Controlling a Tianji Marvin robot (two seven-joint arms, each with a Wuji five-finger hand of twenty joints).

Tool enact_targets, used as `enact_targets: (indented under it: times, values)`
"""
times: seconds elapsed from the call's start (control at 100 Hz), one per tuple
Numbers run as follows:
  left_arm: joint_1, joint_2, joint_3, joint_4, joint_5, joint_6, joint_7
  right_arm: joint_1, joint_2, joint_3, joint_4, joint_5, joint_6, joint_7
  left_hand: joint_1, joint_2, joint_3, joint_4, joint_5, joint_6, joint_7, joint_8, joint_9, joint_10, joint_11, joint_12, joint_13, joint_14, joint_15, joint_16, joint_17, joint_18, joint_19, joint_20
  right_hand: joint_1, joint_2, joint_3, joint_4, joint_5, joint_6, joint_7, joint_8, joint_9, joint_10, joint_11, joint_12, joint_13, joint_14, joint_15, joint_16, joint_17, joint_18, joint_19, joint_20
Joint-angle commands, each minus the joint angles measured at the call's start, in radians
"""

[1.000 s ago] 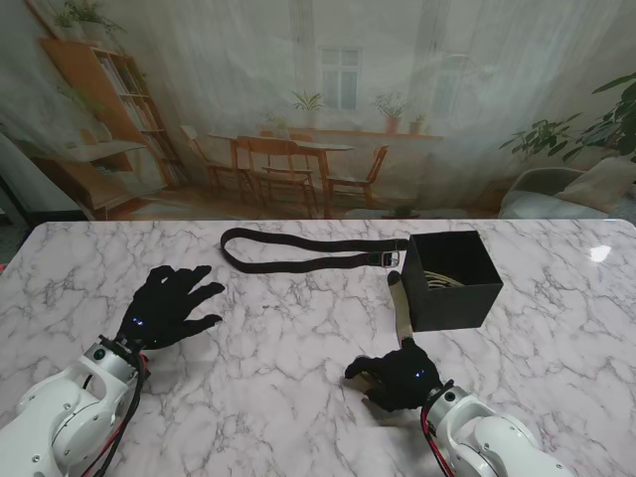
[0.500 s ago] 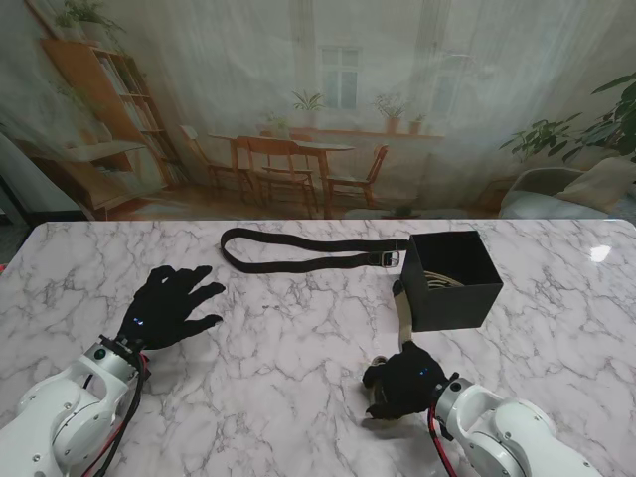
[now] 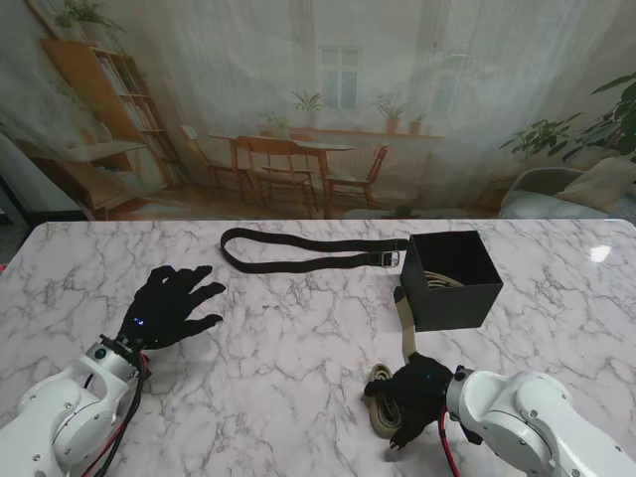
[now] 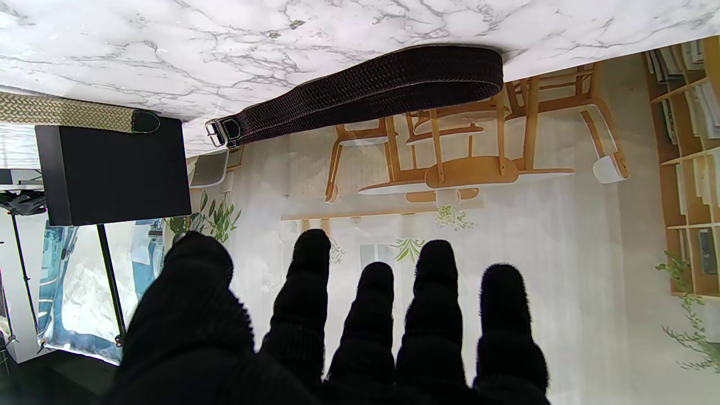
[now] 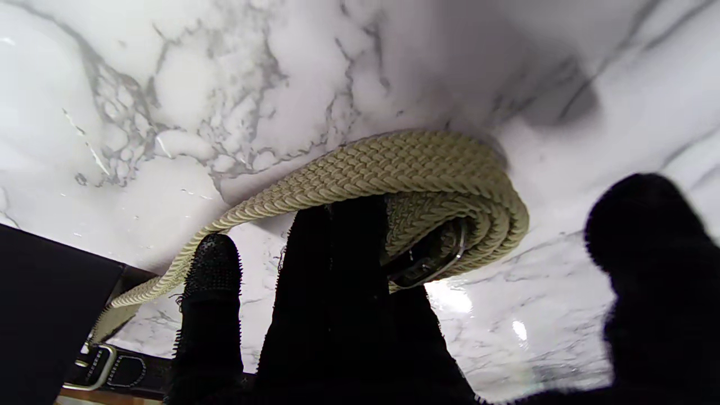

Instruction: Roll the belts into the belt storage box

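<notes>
A long black belt (image 3: 298,253) lies folded flat at the far middle of the table, its buckle beside the black storage box (image 3: 452,281). A tan woven belt (image 3: 406,320) runs from the box's near left corner toward me. Its end is curled into a loose roll (image 5: 439,185) around a dark buckle. My right hand (image 3: 417,391) is on that roll, fingers (image 5: 337,270) tucked into the curl and thumb spread apart. My left hand (image 3: 169,303) is held open above the marble at the left, fingers spread, away from both belts. The left wrist view shows the black belt (image 4: 371,93) and the box (image 4: 112,169).
The white marble table (image 3: 298,338) ends at a far edge just behind the black belt. Something pale, perhaps a rolled belt, lies inside the box. A printed room backdrop stands beyond the table.
My right hand has drawn nearer to me and turned its wrist. The tan belt's end now shows as a curled roll at the hand's left side. The left hand has not moved.
</notes>
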Motion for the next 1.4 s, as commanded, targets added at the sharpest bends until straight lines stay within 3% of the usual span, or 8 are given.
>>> enact_targets:
  times: [0.0, 0.16, 0.29, 0.52, 0.71, 0.82, 1.16, 1.39]
  values:
    - [0.0, -0.002, 0.003, 0.0, -0.002, 0.001, -0.015, 0.0, 0.009, 0.0, 0.002, -0.029, -0.013, -0.009, 0.002, 0.053, -0.023, -0.018, -0.04, 0.019, -0.01, 0.0, -0.045, 0.01, -0.011, -0.008, -0.016, -0.005, 0.008, 0.006, -0.02, 0.01, -0.003, 0.012, 0.02, -0.071, -0.027, 0.018, 0.034, 0.122, 0.097, 0.073, -0.133, -0.094, -0.144, -0.024, -0.011, -0.064, -0.029, -0.02, -0.007, 0.005, -0.013, 0.001]
    - [0.001, -0.002, 0.002, -0.001, -0.003, 0.0, -0.015, 0.007, 0.01, -0.003, 0.007, -0.088, -0.044, -0.019, 0.003, 0.053, -0.023, -0.018, -0.04, 0.02, -0.01, 0.0, -0.045, 0.011, -0.011, -0.008, -0.016, -0.004, 0.008, 0.006, -0.021, 0.01, -0.003, 0.012, 0.231, -0.171, 0.131, 0.115, 0.001, 0.037, 0.091, 0.152, -0.147, -0.189, -0.056, 0.026, 0.002, -0.084, -0.016, -0.026, 0.02, -0.032, -0.016, 0.013]
    - [0.001, -0.002, 0.001, -0.001, -0.002, 0.0, -0.014, 0.007, 0.008, -0.009, 0.028, -0.139, -0.053, -0.076, 0.002, 0.053, -0.023, -0.018, -0.04, 0.02, -0.01, 0.0, -0.045, 0.009, -0.011, -0.008, -0.016, -0.005, 0.008, 0.006, -0.021, 0.01, -0.004, 0.012, 0.261, -0.194, 0.407, 0.058, 0.008, -0.028, 0.105, 0.203, -0.146, -0.2, 0.115, 0.186, 0.064, -0.083, 0.048, 0.036, 0.06, -0.056, 0.017, 0.022]
    - [0.0, -0.001, 0.001, 0.001, -0.001, -0.001, -0.014, 0.014, 0.002, -0.022, 0.093, -0.166, -0.022, -0.214, 0.004, 0.053, -0.023, -0.018, -0.04, 0.019, -0.01, 0.0, -0.046, 0.009, -0.011, -0.008, -0.016, -0.006, 0.008, 0.006, -0.021, 0.011, -0.003, 0.012, 0.263, -0.232, 0.317, 0.0, 0.114, -0.076, 0.245, 0.238, -0.128, -0.116, 0.347, 0.455, 0.136, -0.011, 0.256, 0.221, 0.127, -0.075, 0.107, 0.039]
    - [0.001, -0.001, 0.0, 0.001, 0.0, -0.002, -0.014, 0.021, 0.001, -0.045, 0.128, -0.203, 0.0, -0.296, 0.007, 0.052, -0.022, -0.018, -0.04, 0.019, -0.01, 0.0, -0.045, 0.009, -0.011, -0.008, -0.017, -0.007, 0.008, 0.005, -0.021, 0.011, -0.003, 0.012, 0.25, -0.238, 0.325, -0.015, 0.36, -0.251, 0.424, 0.277, -0.18, -0.09, 0.494, 0.642, 0.1, 0.016, 0.457, 0.328, 0.112, 0.019, 0.117, 0.073]
    - [0.0, -0.001, 0.001, 0.001, 0.0, -0.003, -0.015, 0.027, 0.0, -0.061, 0.146, -0.2, 0.01, -0.336, 0.007, 0.053, -0.023, -0.018, -0.04, 0.018, -0.01, 0.0, -0.045, 0.009, -0.01, -0.008, -0.017, -0.006, 0.008, 0.005, -0.02, 0.01, -0.003, 0.012, 0.314, -0.285, 0.263, -0.148, 0.456, -0.41, 0.687, 0.092, -0.185, -0.084, 0.51, 0.683, 0.089, 0.027, 0.523, 0.348, 0.112, 0.031, 0.129, 0.109]
    - [-0.001, 0.0, 0.002, 0.003, 0.002, -0.008, -0.015, 0.035, 0.0, -0.089, 0.171, -0.233, 0.007, -0.47, 0.005, 0.052, -0.023, -0.018, -0.041, 0.018, -0.01, 0.0, -0.046, 0.009, -0.01, -0.008, -0.017, -0.007, 0.007, 0.005, -0.02, 0.01, -0.004, 0.012, 0.139, -0.142, 0.091, -0.16, 0.69, -0.466, 0.764, -0.049, -0.254, -0.031, 0.3, 0.484, 0.008, 0.039, 0.496, 0.326, 0.058, 0.038, 0.141, 0.152]
    - [-0.002, 0.0, 0.003, 0.004, 0.002, -0.009, -0.016, 0.034, -0.002, -0.105, 0.185, -0.235, 0.023, -0.54, 0.004, 0.052, -0.023, -0.018, -0.041, 0.018, -0.01, 0.0, -0.046, 0.008, -0.011, -0.008, -0.017, -0.006, 0.007, 0.005, -0.021, 0.01, -0.005, 0.012, 0.114, -0.097, 0.118, -0.13, 0.761, -0.439, 0.751, -0.151, -0.228, -0.151, 0.117, 0.238, -0.013, 0.04, 0.336, 0.22, 0.023, 0.051, 0.117, 0.165]
